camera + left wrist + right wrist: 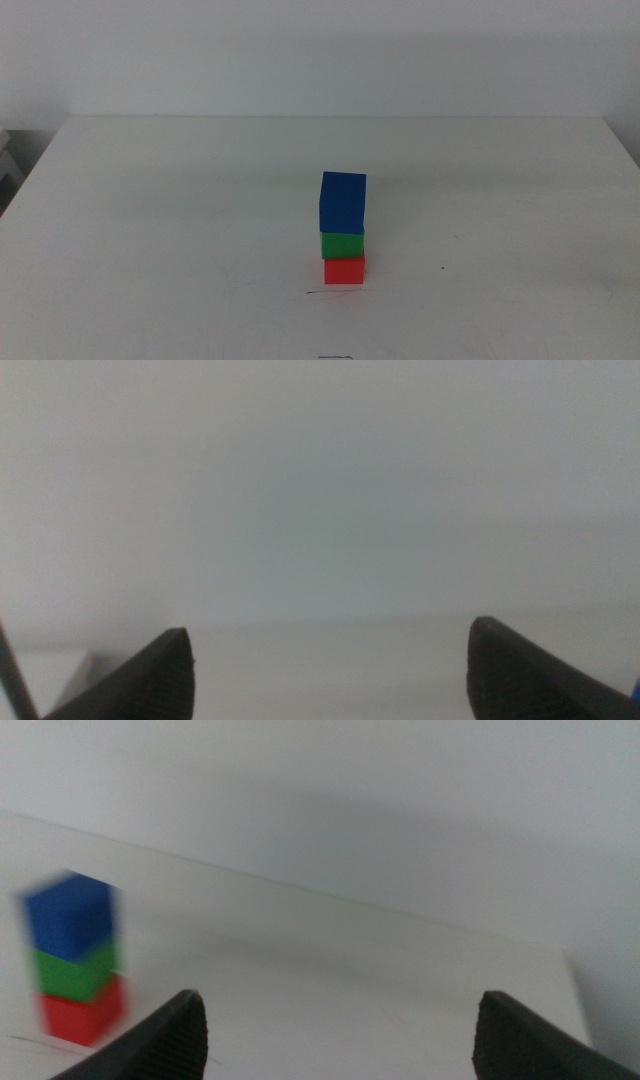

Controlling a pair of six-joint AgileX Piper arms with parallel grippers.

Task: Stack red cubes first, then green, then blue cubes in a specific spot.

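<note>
A stack of three cubes stands on the white table near the middle front: the red cube at the bottom, the green cube on it, the blue cube on top. A thin dark line marks the spot just in front of the stack. Neither arm shows in the middle view. My right gripper is open and empty, with the stack's blue cube, green cube and red cube off to one side. My left gripper is open and empty, facing bare table and wall.
A second short dark mark lies at the table's front edge. A white wall rises behind the table's far edge. A pale object stands off the table's left side.
</note>
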